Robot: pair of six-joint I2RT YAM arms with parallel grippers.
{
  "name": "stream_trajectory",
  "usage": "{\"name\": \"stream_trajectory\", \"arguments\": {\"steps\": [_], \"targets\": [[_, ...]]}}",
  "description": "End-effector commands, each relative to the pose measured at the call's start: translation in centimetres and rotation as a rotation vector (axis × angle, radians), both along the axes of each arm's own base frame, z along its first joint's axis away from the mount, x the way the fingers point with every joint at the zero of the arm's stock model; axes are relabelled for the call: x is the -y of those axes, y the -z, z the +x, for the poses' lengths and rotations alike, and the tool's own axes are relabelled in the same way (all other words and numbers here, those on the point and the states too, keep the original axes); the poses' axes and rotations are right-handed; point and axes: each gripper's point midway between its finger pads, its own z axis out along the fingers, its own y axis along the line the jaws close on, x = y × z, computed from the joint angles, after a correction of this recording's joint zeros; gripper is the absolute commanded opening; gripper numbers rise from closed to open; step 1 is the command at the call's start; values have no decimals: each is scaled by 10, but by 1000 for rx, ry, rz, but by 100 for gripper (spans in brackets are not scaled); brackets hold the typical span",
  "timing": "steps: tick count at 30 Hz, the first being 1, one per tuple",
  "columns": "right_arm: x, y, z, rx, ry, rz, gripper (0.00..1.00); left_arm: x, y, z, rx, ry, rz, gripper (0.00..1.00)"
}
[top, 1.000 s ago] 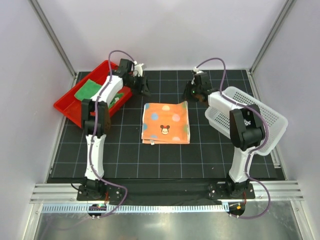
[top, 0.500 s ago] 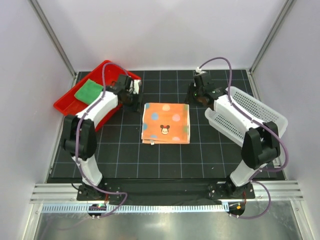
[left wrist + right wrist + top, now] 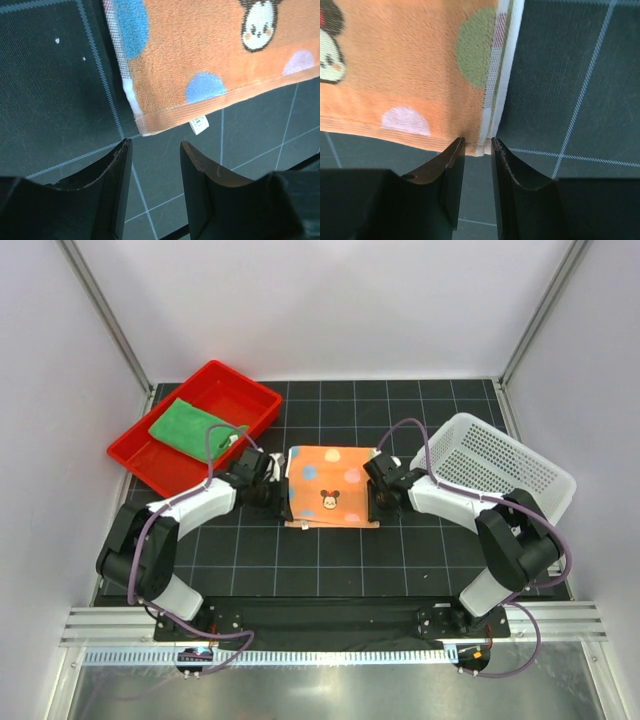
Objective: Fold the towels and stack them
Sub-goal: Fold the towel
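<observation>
The orange polka-dot towel (image 3: 331,485) lies flat in layers at the middle of the mat, a cartoon face on top. My left gripper (image 3: 268,496) is low at its near left corner. In the left wrist view the towel (image 3: 210,50) ends just ahead of my open left gripper (image 3: 152,150), which has only mat between its fingers. My right gripper (image 3: 379,502) is at the near right corner. There the towel (image 3: 410,65) has its striped corner right at the tips of my right gripper (image 3: 477,146), whose jaws stand narrowly apart. A green towel (image 3: 188,425) lies folded in the red tray.
The red tray (image 3: 240,398) sits at the back left of the black gridded mat. A white perforated basket (image 3: 500,465) stands at the right, close beside the right arm. A small white label (image 3: 199,123) sticks out under the towel's near edge.
Both arms came from the far side of the mat toward me and dropped low. The left gripper left the tray's edge; both grippers now sit at the orange towel's near corners.
</observation>
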Motion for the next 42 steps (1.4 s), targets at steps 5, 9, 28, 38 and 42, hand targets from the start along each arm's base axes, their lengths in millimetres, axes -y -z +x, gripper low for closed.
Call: {"name": "stream_trajectory", "arguments": {"steps": [5, 9, 28, 38, 42], "targets": [[-1, -4, 5, 75, 33, 22, 34, -2, 1, 10, 56, -59, 10, 46], [-1, -7, 7, 80, 48, 31, 34, -6, -9, 20, 105, -95, 20, 48], [-2, -2, 6, 56, 76, 31, 26, 2, 10, 35, 60, -125, 27, 45], [-4, 0, 5, 58, 65, 39, 11, 6, 14, 31, 40, -99, 10, 24], [-4, 1, 7, 57, 64, 37, 5, 10, 13, 31, 31, -81, 0, 4]]}}
